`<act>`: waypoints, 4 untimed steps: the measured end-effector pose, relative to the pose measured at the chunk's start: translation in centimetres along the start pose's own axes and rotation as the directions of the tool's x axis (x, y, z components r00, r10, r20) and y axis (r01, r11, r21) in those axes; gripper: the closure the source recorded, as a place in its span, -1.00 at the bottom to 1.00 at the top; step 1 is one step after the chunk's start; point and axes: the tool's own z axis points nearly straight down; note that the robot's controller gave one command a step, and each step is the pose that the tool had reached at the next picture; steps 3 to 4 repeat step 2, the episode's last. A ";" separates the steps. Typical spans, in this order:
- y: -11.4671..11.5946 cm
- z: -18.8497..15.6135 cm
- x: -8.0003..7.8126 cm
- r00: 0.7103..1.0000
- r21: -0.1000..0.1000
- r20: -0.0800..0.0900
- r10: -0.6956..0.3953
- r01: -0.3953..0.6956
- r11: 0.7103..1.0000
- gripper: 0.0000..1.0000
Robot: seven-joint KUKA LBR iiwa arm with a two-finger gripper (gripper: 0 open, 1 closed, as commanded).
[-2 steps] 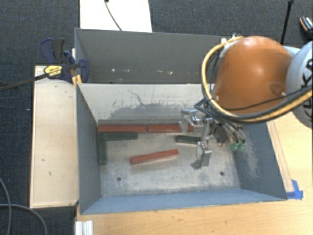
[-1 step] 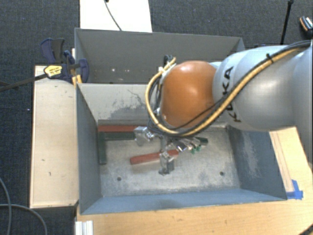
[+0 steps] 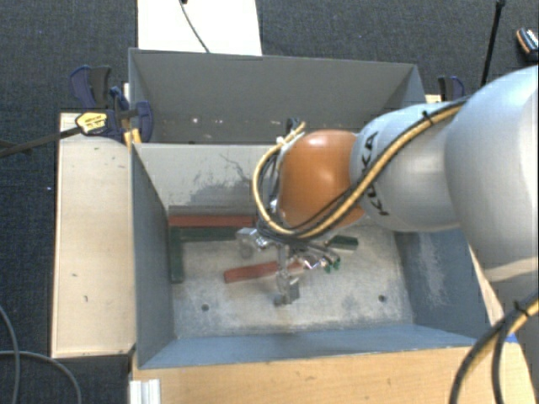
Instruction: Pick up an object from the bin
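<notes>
We see the arm (image 3: 472, 167) cut off at the right edge. The arm with its cables (image 3: 312, 179) hides the right end of the long red bar (image 3: 206, 220). The gripper (image 3: 286, 293) hides the right end of the short red stick (image 3: 251, 272). A green thing (image 3: 342, 243) lies partly under the arm; we cannot tell its kind.

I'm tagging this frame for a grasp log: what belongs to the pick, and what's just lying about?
Belongs to the pick:
gripper, low in the grey bin
red flat stick, nearest to it

Lying about:
long red-brown bar
dark green angle piece
small green piece
</notes>
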 end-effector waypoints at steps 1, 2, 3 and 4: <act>0.1 -0.4 -0.2 1.000 0.001 0.006 0.003 -0.003 1.000 1.00; 3.1 -18.2 -1.3 0.996 0.006 0.015 -0.088 0.088 0.996 1.00; 3.1 -18.2 -1.3 0.996 0.006 0.015 -0.088 0.088 0.996 1.00; 3.1 -18.2 -1.3 0.996 0.006 0.015 -0.088 0.088 0.996 1.00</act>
